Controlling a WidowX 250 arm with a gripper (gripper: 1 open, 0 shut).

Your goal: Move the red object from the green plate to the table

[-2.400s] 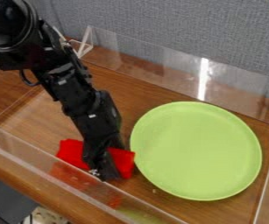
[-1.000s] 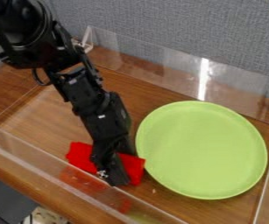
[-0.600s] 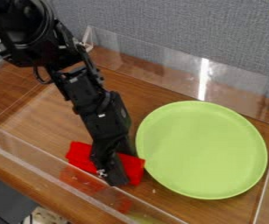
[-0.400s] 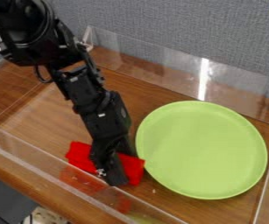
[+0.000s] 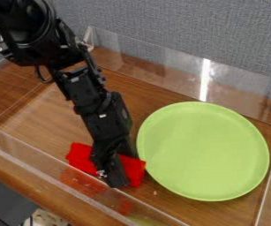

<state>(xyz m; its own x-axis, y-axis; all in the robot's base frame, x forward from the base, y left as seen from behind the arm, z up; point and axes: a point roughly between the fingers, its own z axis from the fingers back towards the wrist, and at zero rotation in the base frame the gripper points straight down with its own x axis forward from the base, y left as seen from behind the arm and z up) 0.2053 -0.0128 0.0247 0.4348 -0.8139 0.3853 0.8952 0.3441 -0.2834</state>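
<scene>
The red object (image 5: 83,157) lies flat on the table (image 5: 32,106), just left of the green plate (image 5: 208,150) and off its rim. My gripper (image 5: 110,174) points steeply down onto the middle of the block, with red showing on both sides of the black fingers. The jaws stand wide across the block and appear closed on it. The gripper hides the block's middle. Nothing lies on the plate.
Low clear acrylic walls (image 5: 161,62) run along the back, and another stands along the front edge (image 5: 32,172). My black arm (image 5: 72,79) slants in from the upper left. A grey fabric backdrop hangs behind the table.
Since the earliest frame, the gripper and the red block have shifted together a little to the right and toward the front. Over the last second nothing has moved.
</scene>
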